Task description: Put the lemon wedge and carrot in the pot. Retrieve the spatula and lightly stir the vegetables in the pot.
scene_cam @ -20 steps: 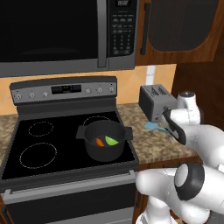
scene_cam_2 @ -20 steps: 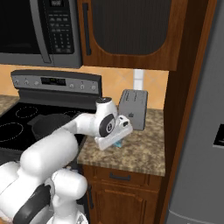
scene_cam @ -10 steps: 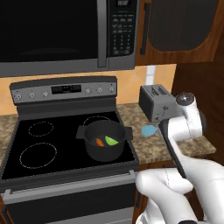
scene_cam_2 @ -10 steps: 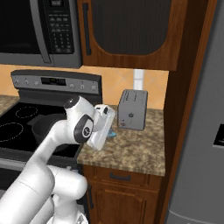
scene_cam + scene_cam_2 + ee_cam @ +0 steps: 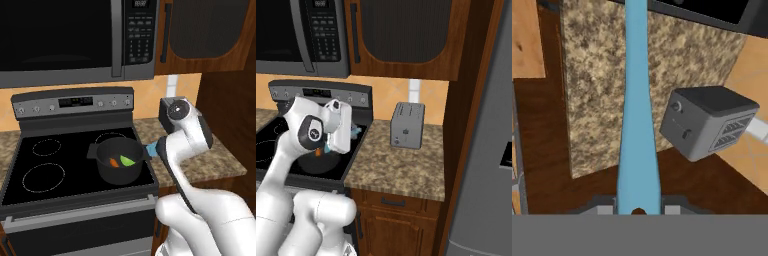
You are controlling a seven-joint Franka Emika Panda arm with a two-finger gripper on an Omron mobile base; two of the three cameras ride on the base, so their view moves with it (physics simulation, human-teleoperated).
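Spatula: clamped between the gripper fingers, blue blade running away from the hand above the granite surface, right of the pot | Lemon wedge and carrot: inside the pot, side by side | Toaster: right of the pot, on the surface

Legible text: none.

Microwave keypad: rows of small pale marks on the buttons, too small to read; the same panel seen from the right base is equally unreadable.

Stove back panel: a dark display strip flanked by knobs, no characters made out.

Toaster: small knobs on its front face, no lettering or brand mark seen there or in the hand view.
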